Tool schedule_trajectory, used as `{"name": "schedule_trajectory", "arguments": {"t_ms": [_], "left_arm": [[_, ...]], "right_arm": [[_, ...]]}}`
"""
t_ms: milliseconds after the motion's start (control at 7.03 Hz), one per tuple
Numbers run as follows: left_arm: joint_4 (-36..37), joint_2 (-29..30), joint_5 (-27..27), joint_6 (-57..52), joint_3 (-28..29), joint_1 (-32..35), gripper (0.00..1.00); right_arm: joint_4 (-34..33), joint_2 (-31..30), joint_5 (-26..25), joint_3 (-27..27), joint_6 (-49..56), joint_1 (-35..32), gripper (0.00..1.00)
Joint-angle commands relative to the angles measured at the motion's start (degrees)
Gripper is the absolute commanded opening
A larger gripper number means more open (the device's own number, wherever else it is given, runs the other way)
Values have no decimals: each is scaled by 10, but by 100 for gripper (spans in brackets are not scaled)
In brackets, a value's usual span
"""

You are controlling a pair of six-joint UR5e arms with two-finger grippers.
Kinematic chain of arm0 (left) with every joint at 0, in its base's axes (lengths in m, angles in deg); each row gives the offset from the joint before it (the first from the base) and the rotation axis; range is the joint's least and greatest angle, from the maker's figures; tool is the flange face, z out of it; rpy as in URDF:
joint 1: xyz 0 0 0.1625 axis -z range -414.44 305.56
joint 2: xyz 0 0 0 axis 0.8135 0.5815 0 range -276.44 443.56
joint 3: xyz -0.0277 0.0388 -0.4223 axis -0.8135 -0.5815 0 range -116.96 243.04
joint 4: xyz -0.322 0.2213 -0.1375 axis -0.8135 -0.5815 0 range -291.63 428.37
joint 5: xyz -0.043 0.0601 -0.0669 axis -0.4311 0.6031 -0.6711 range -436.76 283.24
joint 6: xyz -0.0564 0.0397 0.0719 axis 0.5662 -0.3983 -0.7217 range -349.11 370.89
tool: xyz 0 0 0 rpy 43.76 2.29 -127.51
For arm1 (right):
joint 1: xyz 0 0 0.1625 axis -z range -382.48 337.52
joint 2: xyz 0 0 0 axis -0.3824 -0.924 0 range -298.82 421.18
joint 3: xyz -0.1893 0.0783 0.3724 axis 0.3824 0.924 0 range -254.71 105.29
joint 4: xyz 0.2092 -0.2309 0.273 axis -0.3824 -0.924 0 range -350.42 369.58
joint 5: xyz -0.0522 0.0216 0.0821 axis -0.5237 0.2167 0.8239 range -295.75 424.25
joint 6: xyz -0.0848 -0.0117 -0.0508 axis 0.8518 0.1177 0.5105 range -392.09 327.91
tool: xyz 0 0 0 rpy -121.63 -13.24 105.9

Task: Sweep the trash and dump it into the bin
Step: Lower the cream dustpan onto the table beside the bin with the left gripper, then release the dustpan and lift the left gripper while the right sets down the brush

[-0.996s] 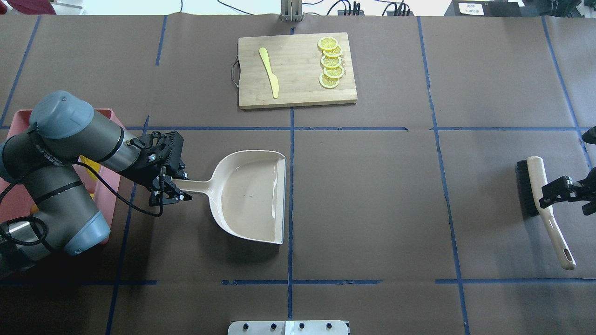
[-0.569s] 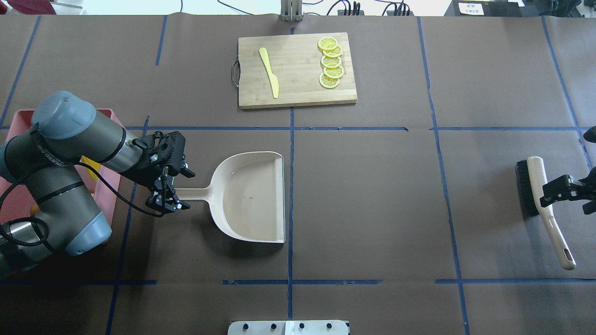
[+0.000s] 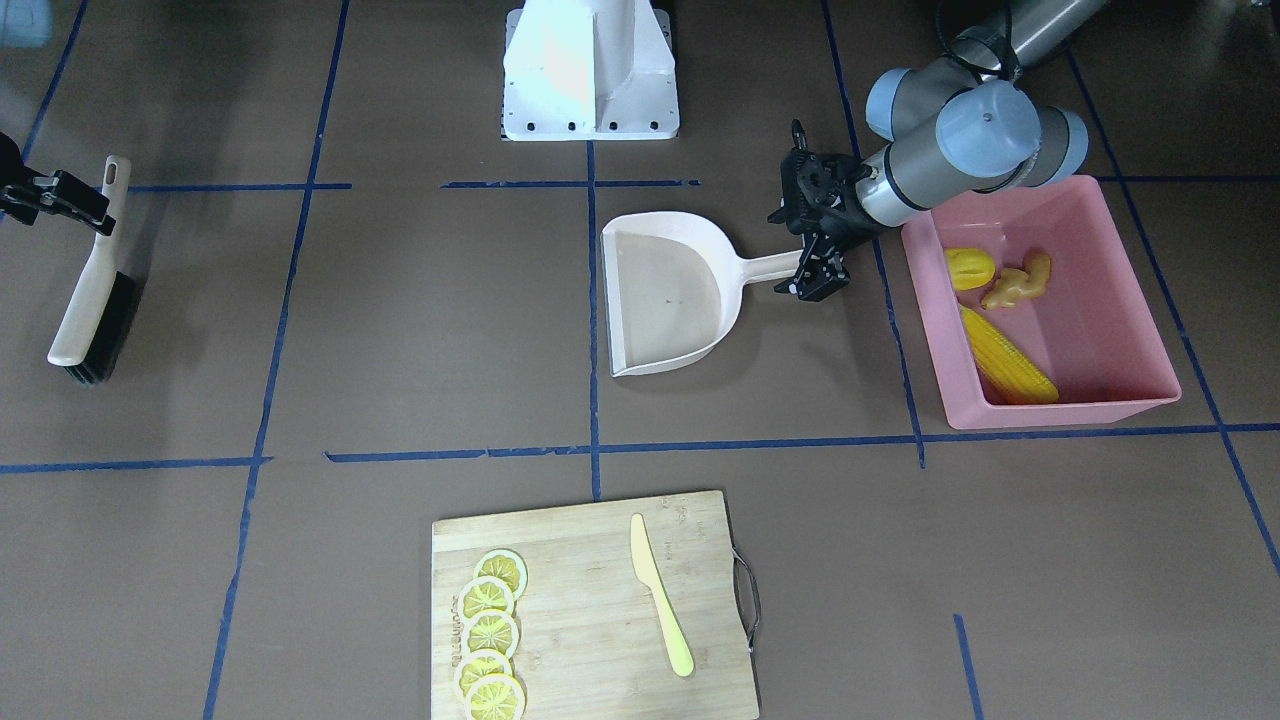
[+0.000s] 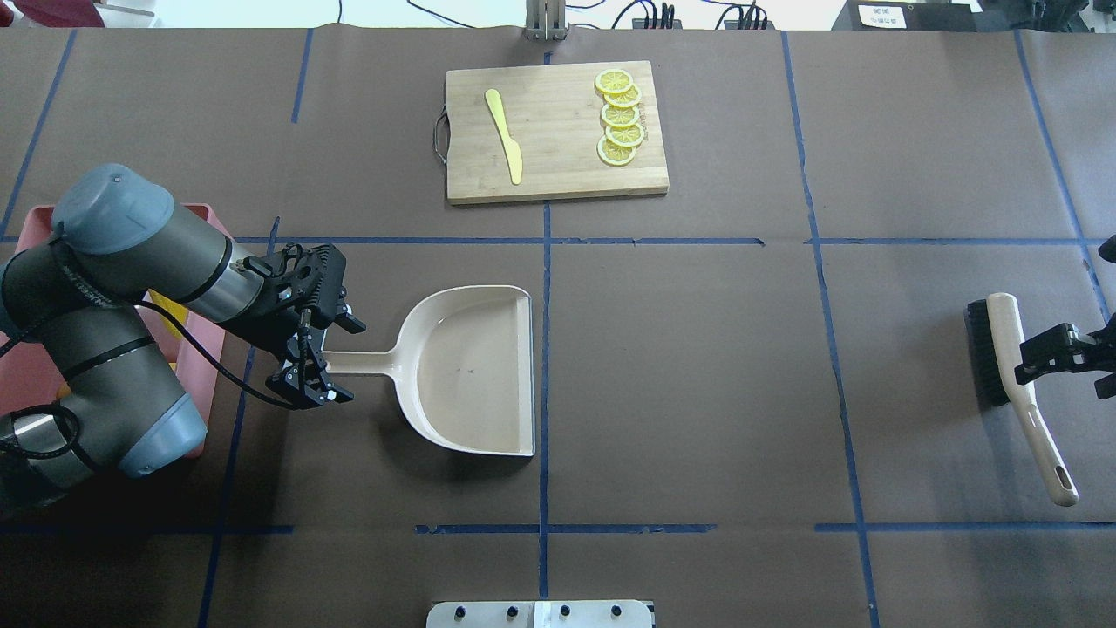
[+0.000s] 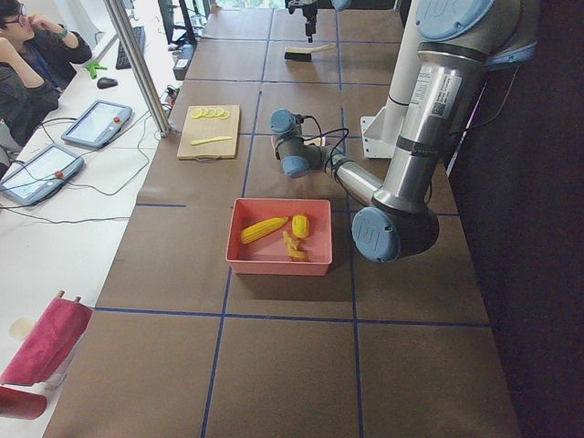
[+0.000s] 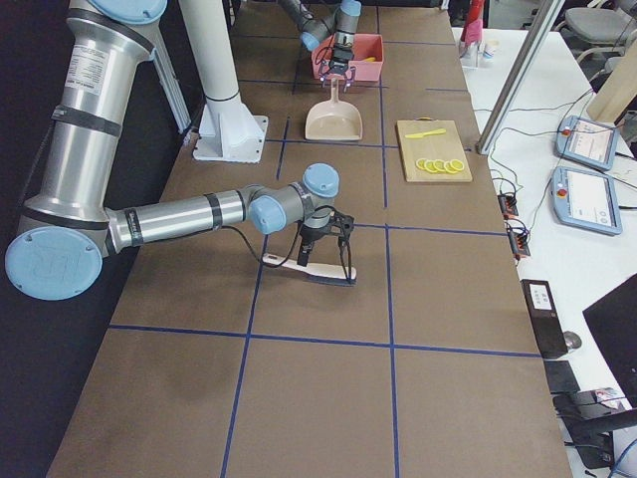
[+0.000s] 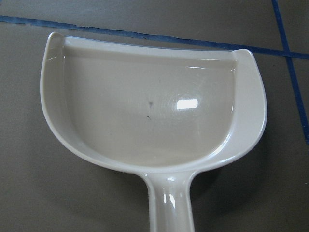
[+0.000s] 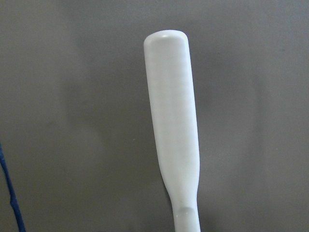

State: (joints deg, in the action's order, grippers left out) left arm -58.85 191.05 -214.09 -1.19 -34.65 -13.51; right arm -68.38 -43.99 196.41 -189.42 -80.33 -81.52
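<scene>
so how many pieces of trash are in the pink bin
3, all in the pink bin: corn cob along the wall nearest the dustpan, yellow fruit and ginger root side by side at the end nearer the robot.

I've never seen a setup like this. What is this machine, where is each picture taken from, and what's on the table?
Two robot arms work at a brown table. One picture looks down from behind the robot, one faces it, two look along the table from its ends, and two come from cameras on the wrists. The left end effector is open, its jaws either side of the handle of an empty dustpan that lies flat. The right end effector is at a brush; whether it grips is unclear. The pink bin holds a corn cob, a fruit and a ginger root. A board carries lemon slices and a knife.
</scene>
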Motion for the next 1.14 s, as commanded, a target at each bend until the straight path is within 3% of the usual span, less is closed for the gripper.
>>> {"name": "schedule_trajectory", "arguments": {"t_ms": [0,285,569,712,996], "left_arm": [[0,4,-56,63,-17,56,100],[93,-1,-62,79,-22,154,100],[315,4,-63,79,-25,248,100],[368,4,-62,83,-10,290,100],[398,-4,-59,106,5,315,100]], "right_arm": [[1,6,0,-2,8,-32,100],[0,30,1,-3,9,-66,100],[-2,47,5,-6,9,-102,100],[-4,57,5,-5,10,-115,100],[-6,72,4,-3,13,-126,100]]}}
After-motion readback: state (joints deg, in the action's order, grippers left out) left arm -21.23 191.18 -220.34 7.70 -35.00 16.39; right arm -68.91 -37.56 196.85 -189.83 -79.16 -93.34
